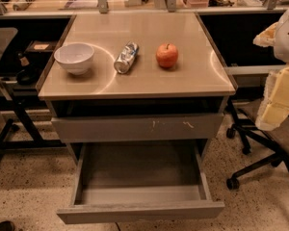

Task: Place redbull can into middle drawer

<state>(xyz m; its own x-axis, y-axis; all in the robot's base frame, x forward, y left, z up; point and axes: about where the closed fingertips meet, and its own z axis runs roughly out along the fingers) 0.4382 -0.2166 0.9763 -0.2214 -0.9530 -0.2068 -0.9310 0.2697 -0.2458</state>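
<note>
The slim silver redbull can with bluish markings lies on its side on the beige cabinet top, its long axis running from 1 to 7 o'clock. It is well apart from the pale gripper at the right edge, toward its 9 o'clock. The gripper is spread wide. The round red apple sits on that line, the white bowl beyond. The wide grey middle drawer stands pulled out at the can's 6 o'clock.
</note>
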